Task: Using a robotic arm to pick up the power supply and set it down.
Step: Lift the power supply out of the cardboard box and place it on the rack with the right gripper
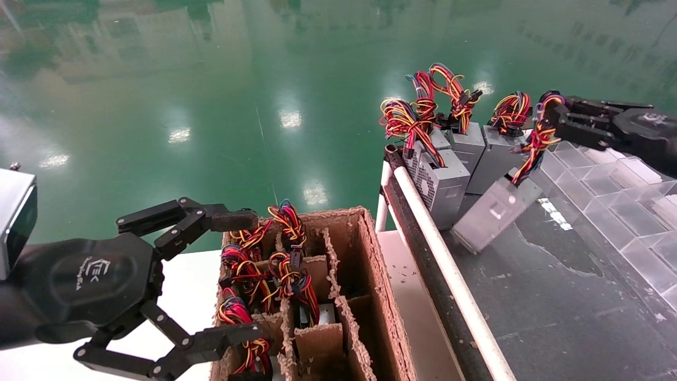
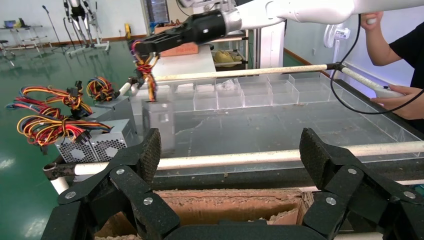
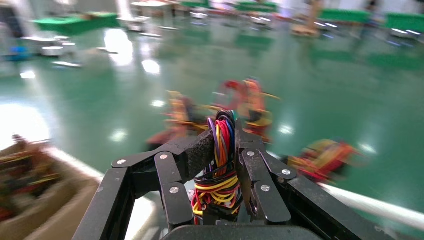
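GRIP: my right gripper pinches only the wire bundle, power supply dangling over the dark belt beside the standing row | LEFT: left gripper spread wide over the cardboard crate | RISK: wires could slip, or the swinging box clips its neighbours | AXIS: long axis tilted, wire end up toward my fingers, free end down-left

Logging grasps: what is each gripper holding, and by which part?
Right gripper holds a power supply by its wire bundle; left gripper is open, holding nothing.
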{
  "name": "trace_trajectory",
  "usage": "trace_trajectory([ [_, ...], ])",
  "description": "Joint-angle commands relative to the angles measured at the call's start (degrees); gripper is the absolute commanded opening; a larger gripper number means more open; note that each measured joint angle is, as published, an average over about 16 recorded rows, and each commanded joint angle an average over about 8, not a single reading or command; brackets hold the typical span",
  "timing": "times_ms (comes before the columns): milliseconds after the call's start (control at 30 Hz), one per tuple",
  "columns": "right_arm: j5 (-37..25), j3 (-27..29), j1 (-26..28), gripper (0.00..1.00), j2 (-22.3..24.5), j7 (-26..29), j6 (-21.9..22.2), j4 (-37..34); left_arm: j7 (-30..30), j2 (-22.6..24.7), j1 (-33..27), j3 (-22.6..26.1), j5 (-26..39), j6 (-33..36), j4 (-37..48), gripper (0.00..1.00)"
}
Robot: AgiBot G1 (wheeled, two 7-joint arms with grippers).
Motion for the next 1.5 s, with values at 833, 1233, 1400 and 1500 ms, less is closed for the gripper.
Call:
trace_trajectory([
  [833, -5.3, -3.4, 6.8, 0.00, -8.5, -2.6, 9.2, -7.6, 0.0, 0.0, 0.0, 0.0, 0.0, 0.0, 0.0, 1.00],
  [1233, -5.6, -3.5, 7.6, 0.00, -6.0, -2.8, 5.3, -8.4, 0.0, 0.0, 0.0, 0.0, 0.0, 0.0, 0.0, 1.00],
  [1400, -6.0, -3.8, 8.1, 0.00, -3.9, -2.4, 0.4, -8.0, 0.0, 0.0, 0.0, 0.0, 0.0, 0.0, 0.0, 1.00],
  [1500, -6.4, -4.1, 8.6, 0.00, -2.8, -2.3, -2.7, -7.5, 0.0, 0.0, 0.0, 0.0, 0.0, 0.0, 0.0, 1.00],
])
